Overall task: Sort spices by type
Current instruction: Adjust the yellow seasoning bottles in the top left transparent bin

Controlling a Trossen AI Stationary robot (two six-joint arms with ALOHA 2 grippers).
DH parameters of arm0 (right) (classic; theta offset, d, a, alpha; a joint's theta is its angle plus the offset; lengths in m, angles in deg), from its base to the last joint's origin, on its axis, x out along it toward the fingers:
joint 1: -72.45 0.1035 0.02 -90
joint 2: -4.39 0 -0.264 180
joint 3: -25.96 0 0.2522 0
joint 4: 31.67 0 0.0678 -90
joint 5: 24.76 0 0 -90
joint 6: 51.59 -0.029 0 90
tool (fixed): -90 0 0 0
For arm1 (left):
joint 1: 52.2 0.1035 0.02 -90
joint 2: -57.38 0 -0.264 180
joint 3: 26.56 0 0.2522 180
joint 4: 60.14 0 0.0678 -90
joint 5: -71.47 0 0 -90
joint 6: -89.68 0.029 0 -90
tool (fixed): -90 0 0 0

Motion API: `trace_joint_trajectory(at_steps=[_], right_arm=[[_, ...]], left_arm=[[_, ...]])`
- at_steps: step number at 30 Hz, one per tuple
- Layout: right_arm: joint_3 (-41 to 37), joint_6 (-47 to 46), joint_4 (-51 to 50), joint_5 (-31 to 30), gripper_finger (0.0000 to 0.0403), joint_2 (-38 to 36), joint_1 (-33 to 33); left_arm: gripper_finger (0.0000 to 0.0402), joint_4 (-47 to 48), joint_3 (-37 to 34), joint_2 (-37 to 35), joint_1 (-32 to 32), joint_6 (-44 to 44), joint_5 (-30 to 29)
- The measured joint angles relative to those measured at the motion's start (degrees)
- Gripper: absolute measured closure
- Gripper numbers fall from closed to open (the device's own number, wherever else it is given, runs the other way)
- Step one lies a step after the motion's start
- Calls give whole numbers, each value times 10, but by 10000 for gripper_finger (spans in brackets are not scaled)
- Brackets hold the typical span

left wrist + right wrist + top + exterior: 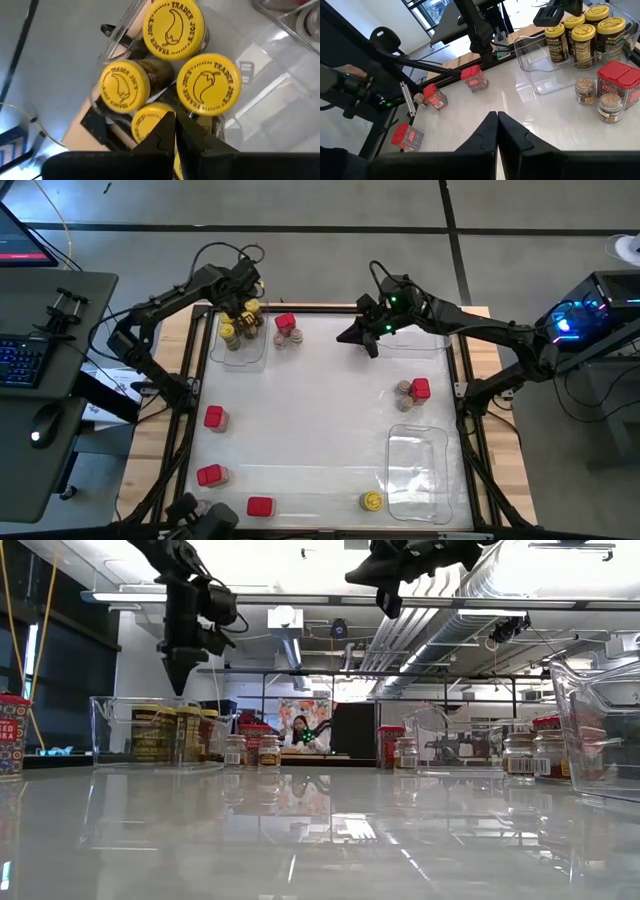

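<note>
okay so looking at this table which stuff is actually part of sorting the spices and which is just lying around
Part of the job:
yellow-lidded jars in the far-left tray
red boxes
brown-lidded jars
stray yellow jar
left gripper, shut above the yellow jars
right gripper, shut, above the table

Just lying about:
keyboard
mouse

The jars (174,29) have yellow lids stamped with a dark chili outline; the boxes (475,79) are red; the counter (330,430) is glossy white.
</note>
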Motion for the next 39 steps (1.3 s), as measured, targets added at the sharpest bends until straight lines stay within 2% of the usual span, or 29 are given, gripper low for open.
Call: trace_joint_trajectory(at_steps=[7,26,31,39], right_arm=[[0,0,0,0,403,0,0],[0,0,0,0,403,0,0],[0,5,0,0,403,0,0],[0,9,0,0,403,0,0]], left_arm=[[401,-16,-18,0,1,-2,29],[401,-39,-18,24,3,4,31],[401,-43,-17,24,1,3,71],[401,-48,-17,24,-10,3,73]])
